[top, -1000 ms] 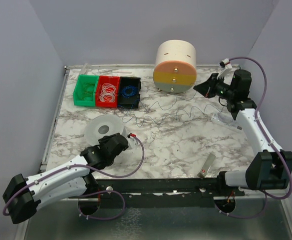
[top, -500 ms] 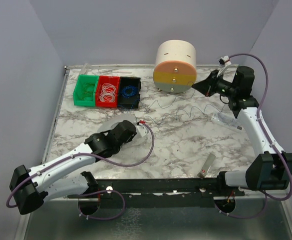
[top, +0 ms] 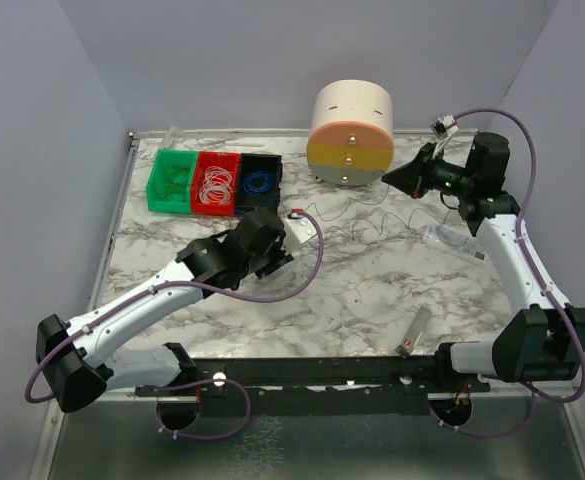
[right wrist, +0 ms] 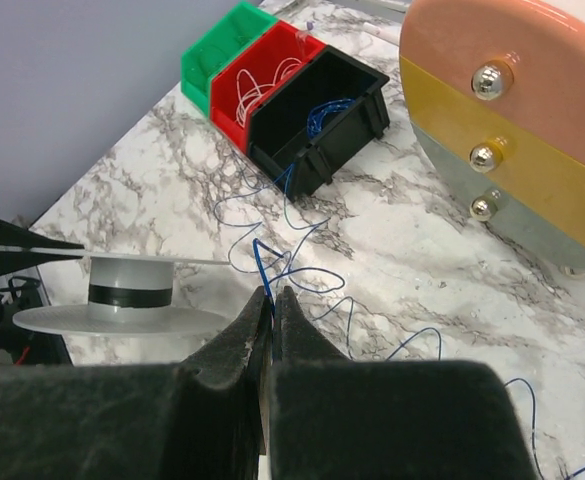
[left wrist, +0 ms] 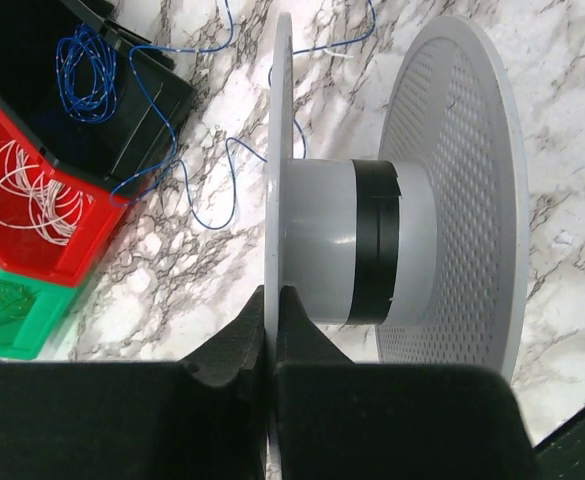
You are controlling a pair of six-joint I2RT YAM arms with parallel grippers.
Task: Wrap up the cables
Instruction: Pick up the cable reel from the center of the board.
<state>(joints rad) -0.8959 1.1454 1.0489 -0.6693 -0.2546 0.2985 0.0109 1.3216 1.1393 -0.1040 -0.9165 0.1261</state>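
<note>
The cable (top: 362, 222) is a hair-thin dark blue wire squiggling over the marble from the bins to the right side. My right gripper (top: 392, 180) is shut on one raised loop of the cable (right wrist: 262, 262), pinched at the fingertips of the right gripper (right wrist: 272, 298). My left gripper (top: 275, 245) is shut on the thin flange (left wrist: 281, 150) of a grey spool (left wrist: 322, 240), which has a black band and a perforated wide flange (left wrist: 462, 200). The left gripper (left wrist: 272, 300) grips the flange's rim. In the right wrist view the spool (right wrist: 127, 285) sits upright at left. The cable (left wrist: 187, 195) lies beside it.
Green (top: 172, 180), red (top: 215, 183) and black (top: 258, 183) bins stand at the back left, holding small wire coils. A round pink, yellow and grey drum (top: 350, 135) stands at the back. A clear plastic piece (top: 447, 240) and a small grey bar (top: 415, 333) lie on the right.
My left gripper closed on the spool's flange and carried the spool from the front left toward the black bin. The right gripper kept its hold on the cable and barely shifted.
</note>
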